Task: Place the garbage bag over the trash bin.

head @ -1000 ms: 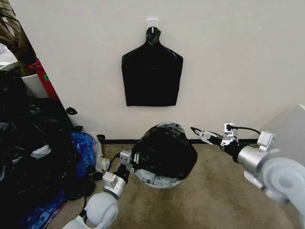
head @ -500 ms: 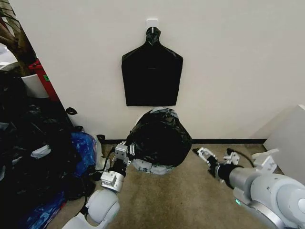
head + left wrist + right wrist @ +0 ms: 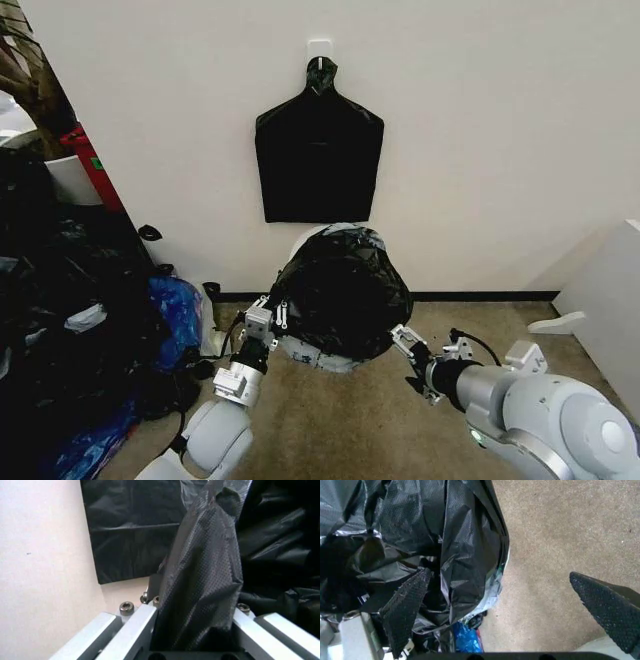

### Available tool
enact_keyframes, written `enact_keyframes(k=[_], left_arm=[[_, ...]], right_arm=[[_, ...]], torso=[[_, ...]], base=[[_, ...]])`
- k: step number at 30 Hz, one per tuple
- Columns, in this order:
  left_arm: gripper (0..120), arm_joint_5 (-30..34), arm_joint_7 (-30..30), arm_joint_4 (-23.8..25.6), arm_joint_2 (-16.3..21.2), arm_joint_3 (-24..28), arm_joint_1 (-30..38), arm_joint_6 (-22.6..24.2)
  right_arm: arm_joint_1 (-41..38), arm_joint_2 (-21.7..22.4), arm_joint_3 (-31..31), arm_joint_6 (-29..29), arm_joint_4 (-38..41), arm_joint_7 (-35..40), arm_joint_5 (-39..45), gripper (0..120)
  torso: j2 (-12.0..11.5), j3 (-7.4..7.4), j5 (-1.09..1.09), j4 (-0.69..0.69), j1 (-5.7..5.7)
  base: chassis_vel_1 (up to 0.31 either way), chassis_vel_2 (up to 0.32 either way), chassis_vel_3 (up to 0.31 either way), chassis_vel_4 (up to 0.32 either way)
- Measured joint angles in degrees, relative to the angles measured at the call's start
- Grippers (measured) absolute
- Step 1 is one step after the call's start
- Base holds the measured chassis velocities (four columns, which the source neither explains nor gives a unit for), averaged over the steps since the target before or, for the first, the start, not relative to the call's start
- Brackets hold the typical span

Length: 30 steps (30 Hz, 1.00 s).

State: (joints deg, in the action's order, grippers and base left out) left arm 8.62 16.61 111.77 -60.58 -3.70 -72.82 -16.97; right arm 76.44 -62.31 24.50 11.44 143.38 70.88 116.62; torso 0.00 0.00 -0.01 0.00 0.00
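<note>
- The garbage bag [image 3: 342, 292] is draped right over the trash bin [image 3: 318, 352], which sits on the carpet against the wall, directly below the flat black bag pack [image 3: 319, 150] hanging from its hook; only slivers of white bucket peek out at the top and bottom edges.
- The left gripper [image 3: 266, 318] is clamped on a fold of the bag at the bin's left side — its wrist view shows the plastic [image 3: 202, 581] pinched between the jaws, probably to keep the film taut.
- The right gripper [image 3: 408, 345], fingers spread wide, sits low at the bin's right side, one pad [image 3: 407, 603] against the crinkled plastic, looking set to catch that edge.
- Compared with half a second ago, the right gripper has swung in from out over the carpet to the bag's lower right, and the bag bulges further that way.
</note>
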Motion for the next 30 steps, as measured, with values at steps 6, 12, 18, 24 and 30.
enact_keyframes(k=[6,12,18,24,30], left_arm=[[1,0.2,-0.1,-0.7,0.4,-0.1,0.6,0.1],[1,0.4,-0.1,-1.1,0.2,0.8,1.4,0.3],[1,0.5,-0.2,-0.9,0.2,1.3,1.8,0.3],[1,0.5,-0.4,0.1,0.1,1.4,1.5,0.3],[1,0.5,-1.0,0.6,0.2,1.0,1.1,0.2]], right_arm=[[-0.4,2.4,1.1,1.0,-0.1,-0.8,1.1,100],[-1.5,1.1,-1.6,1.0,-0.1,-1.4,0.0,100],[-1.8,-0.5,-4.1,1.3,-0.1,-1.8,-2.0,100],[-1.3,-1.8,-7.1,1.4,-0.1,-1.9,-4.7,100],[-0.7,-2.7,-7.6,1.4,-0.1,-2.5,-6.4,100]], torso=[[0.0,0.0,0.01,0.0,0.0],[0.0,0.0,0.01,0.0,0.0],[0.0,0.0,0.01,0.0,0.0],[0.0,0.0,0.0,0.0,0.0],[0.0,0.0,0.01,0.0,0.0]], base=[[0.0,0.0,0.0,0.0],[0.0,0.0,0.0,0.0],[0.0,0.0,0.0,0.0],[0.0,0.0,0.0,0.0],[0.0,0.0,0.0,0.0]])
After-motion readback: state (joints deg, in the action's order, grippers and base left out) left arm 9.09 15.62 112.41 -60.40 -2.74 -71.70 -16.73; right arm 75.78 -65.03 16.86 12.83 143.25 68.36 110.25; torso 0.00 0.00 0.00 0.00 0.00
